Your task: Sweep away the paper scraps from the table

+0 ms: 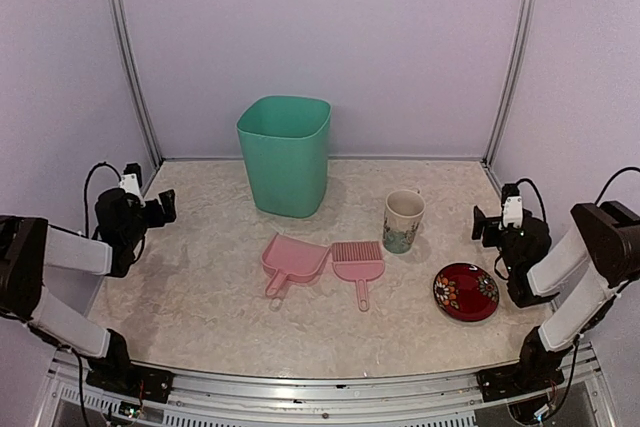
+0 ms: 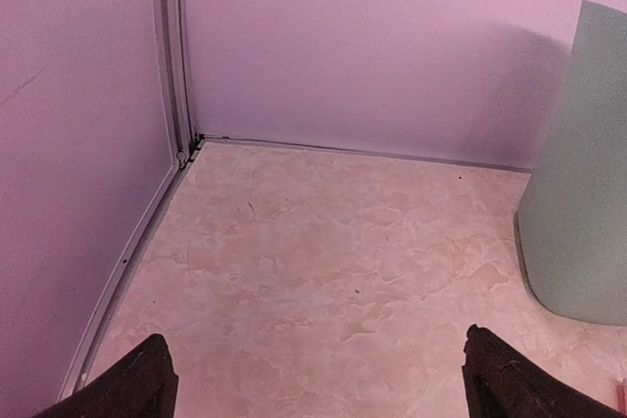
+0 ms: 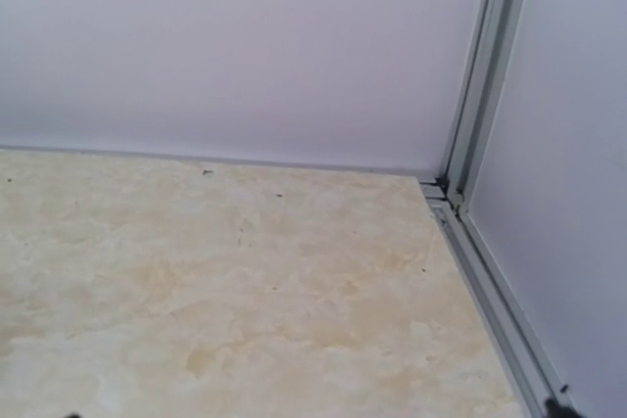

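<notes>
- Left gripper (image 2: 315, 359) is hovering left of the green bin (image 1: 285, 152), fingers spread, empty
- Right gripper (image 1: 486, 226) is hanging right of the bin, fingers parted
- Table (image 1: 200, 292) is bearing dustpan (image 1: 293, 259), brush (image 1: 358, 262), cup (image 1: 403, 221) and plate (image 1: 466, 291) before the bin

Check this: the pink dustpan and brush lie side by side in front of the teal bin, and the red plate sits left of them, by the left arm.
One error: the red plate sits right of them, by the right arm; the top external view shows it. The rest stands: pink dustpan and brush side by side in front of the teal bin.
</notes>
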Controlling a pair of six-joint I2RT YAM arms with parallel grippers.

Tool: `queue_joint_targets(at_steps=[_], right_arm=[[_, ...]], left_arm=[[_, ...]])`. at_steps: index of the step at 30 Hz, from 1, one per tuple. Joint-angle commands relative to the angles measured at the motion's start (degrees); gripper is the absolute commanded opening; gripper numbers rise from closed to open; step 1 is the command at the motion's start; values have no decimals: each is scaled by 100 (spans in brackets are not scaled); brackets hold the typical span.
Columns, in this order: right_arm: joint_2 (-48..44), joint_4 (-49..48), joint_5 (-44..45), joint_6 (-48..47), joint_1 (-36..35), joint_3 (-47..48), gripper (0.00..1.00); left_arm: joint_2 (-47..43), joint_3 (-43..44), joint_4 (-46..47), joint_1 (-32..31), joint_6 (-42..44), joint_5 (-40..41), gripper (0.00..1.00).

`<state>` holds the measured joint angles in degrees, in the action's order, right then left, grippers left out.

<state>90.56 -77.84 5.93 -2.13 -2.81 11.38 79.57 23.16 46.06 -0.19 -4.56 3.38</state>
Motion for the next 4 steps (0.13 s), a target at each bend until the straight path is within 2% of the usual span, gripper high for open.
queue_joint_targets(at_steps=[1, 4], right_arm=[[16, 25, -85, -35, 72, 123, 100], [39, -215, 28, -105, 16, 26, 100]], left_arm=[[152, -143, 776, 21, 250, -287, 99], [214, -218, 992, 24, 287, -347, 99]])
